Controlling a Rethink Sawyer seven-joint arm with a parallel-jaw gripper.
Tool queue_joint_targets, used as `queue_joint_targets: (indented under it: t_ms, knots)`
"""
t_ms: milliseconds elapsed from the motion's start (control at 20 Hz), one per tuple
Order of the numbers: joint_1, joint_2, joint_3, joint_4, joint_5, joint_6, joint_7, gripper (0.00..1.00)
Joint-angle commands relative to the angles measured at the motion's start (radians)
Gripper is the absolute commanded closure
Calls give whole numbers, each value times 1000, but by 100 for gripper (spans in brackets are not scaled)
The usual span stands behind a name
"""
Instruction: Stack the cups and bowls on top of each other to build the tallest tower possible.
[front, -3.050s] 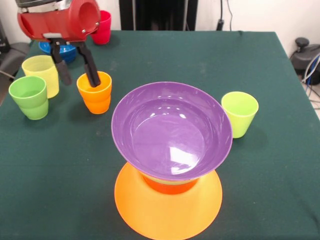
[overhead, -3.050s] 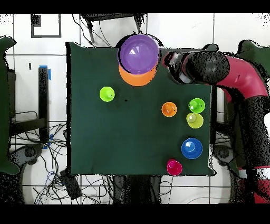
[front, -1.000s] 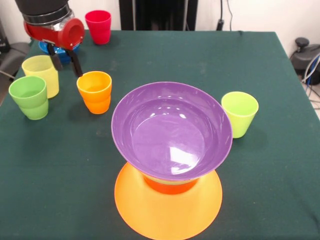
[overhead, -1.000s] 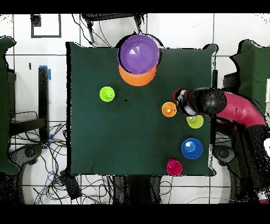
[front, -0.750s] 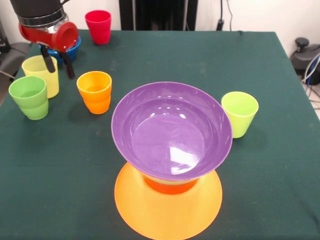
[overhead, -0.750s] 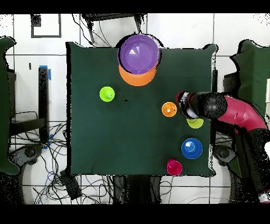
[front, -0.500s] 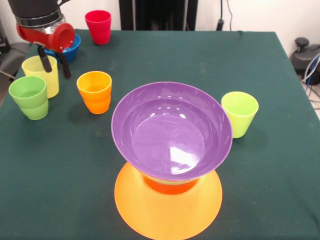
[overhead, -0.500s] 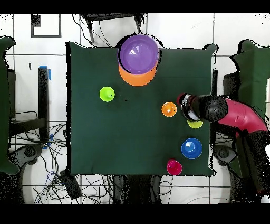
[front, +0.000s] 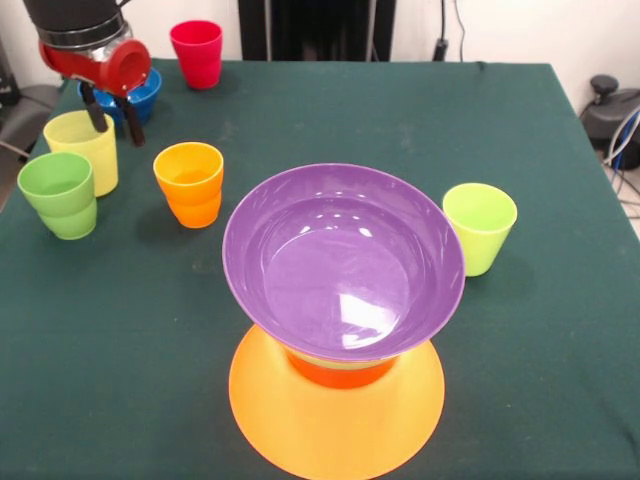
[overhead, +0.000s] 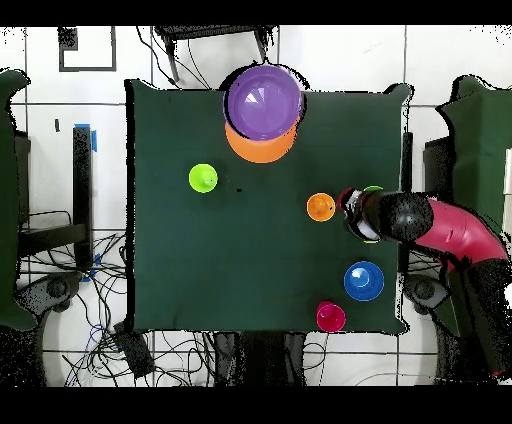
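The tower stands at the table's front: a purple bowl (front: 343, 260) (overhead: 263, 100) on a small red-orange bowl (front: 335, 370) on a flat orange plate (front: 337, 410) (overhead: 262, 150). My gripper (front: 114, 124) (overhead: 352, 212) is open and holds nothing. It hangs at the right rim of the pale yellow cup (front: 80, 152), one finger over the cup's mouth and the other outside it. The orange cup (front: 189, 183) (overhead: 320, 207) stands just to its right, the green cup (front: 58, 193) to the left. The overhead view hides the yellow cup under the arm.
A blue bowl (front: 143, 97) (overhead: 363, 281) sits right behind the gripper, with a red cup (front: 196, 52) (overhead: 330, 317) beyond it. A lime green cup (front: 480, 227) (overhead: 203, 178) stands alone beside the tower. The red arm (overhead: 440, 228) reaches in over the table edge.
The gripper came down and moved left and back to the pale yellow cup's rim, still open. No cup or bowl has shifted.
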Motion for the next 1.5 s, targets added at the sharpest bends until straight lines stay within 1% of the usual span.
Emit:
queue_joint_targets:
  t_ms: [50, 200, 400, 550, 850, 1200, 1500]
  knots:
    - [14, -4, -26, 90, -29, -17, -26, 0]
    - [19, -11, -24, 102, -24, -27, -14, 0]
    - [26, 12, -21, 100, -30, -62, 1, 0]
    - [37, 43, -18, 90, -34, -96, 18, 0]
    - [42, 59, -10, 94, -30, -147, 30, 0]
    - [56, 63, -16, 101, -12, -177, 49, 0]
    - [66, 59, -23, 108, 0, -181, 57, 0]
